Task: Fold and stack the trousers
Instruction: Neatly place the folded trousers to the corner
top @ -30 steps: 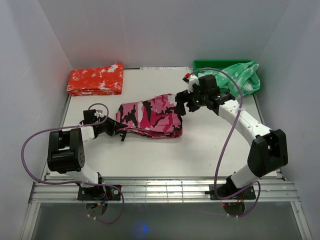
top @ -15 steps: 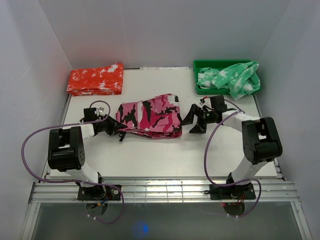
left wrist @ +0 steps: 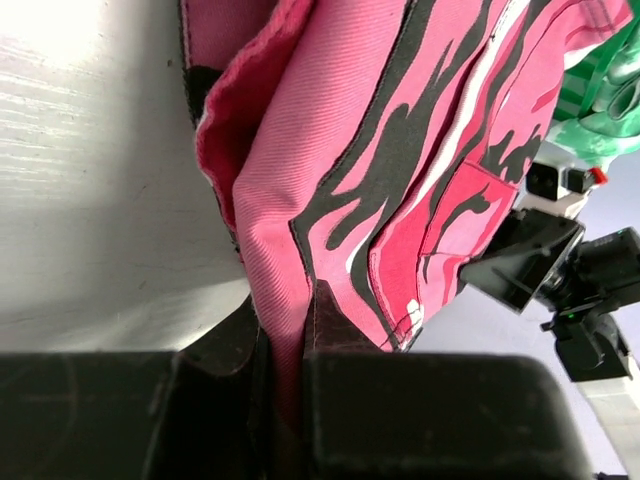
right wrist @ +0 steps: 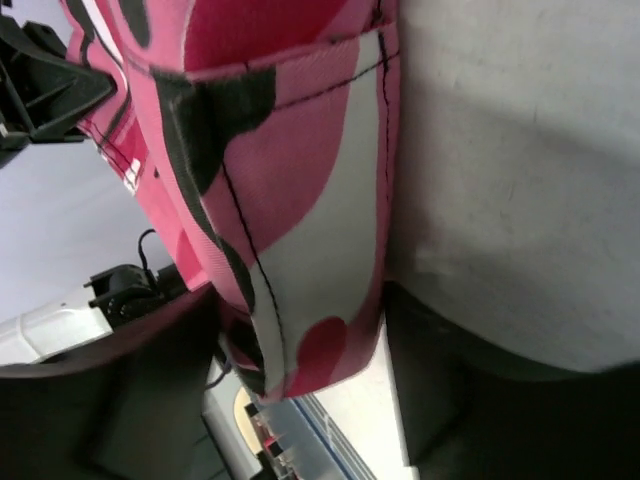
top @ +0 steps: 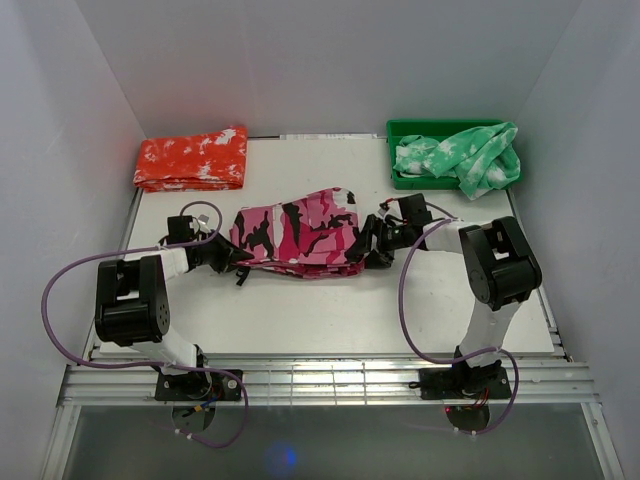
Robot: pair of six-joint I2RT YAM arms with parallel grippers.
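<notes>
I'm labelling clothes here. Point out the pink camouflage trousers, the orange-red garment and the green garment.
trousers (top: 300, 235): top view, middle of the bundle
orange-red garment (top: 192, 158): top view, its centre
green garment (top: 460, 158): top view, its bunched middle

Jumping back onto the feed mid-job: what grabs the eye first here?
The pink camouflage trousers lie bunched at centre, with the left gripper pinched shut on their left end and the right gripper open astride their right edge. Behind, a folded orange-red garment sits far left, and a green garment spills from a green bin far right.
</notes>
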